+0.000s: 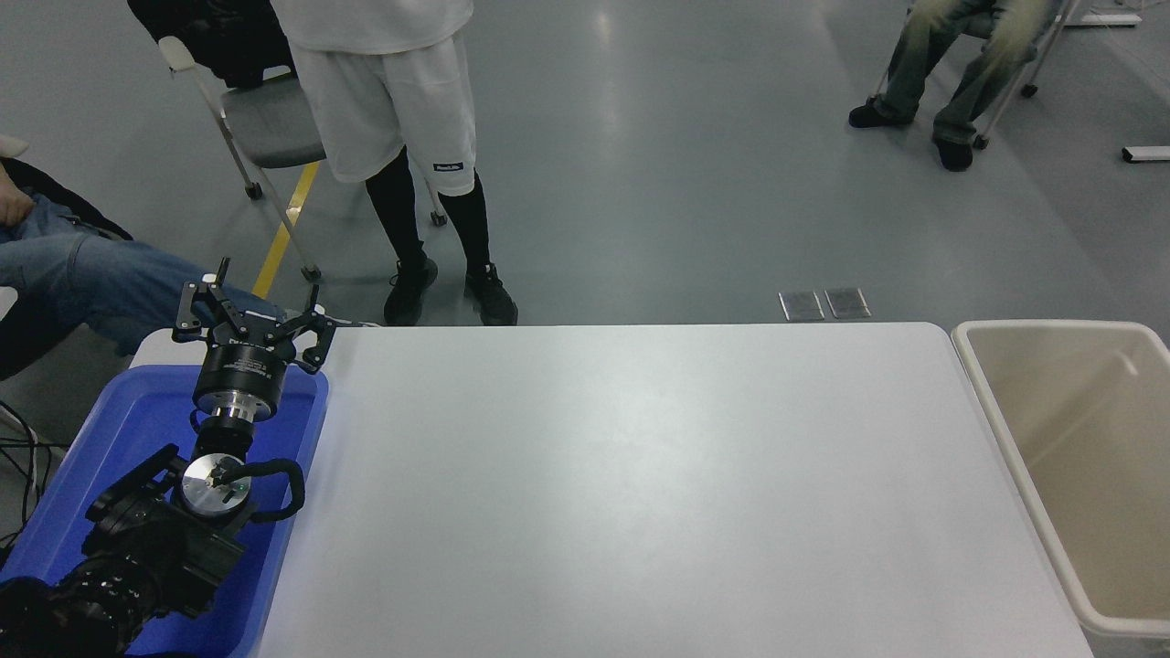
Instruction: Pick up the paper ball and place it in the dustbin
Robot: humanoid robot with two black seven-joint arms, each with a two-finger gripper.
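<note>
The beige-cream dustbin (996, 402) stands off the table's right edge, and the part of its inside that shows holds nothing. The paper ball is out of view. My right gripper is out of view too. My left gripper (249, 315) is parked at the lower left over the blue tray (110, 439), its fingers spread open and holding nothing.
The white table (631, 493) fills the middle. A person in white shorts (402, 100) stands beyond its far edge beside a chair (265, 128). A person in jeans (82, 274) sits at the far left, another (951, 64) at the top right.
</note>
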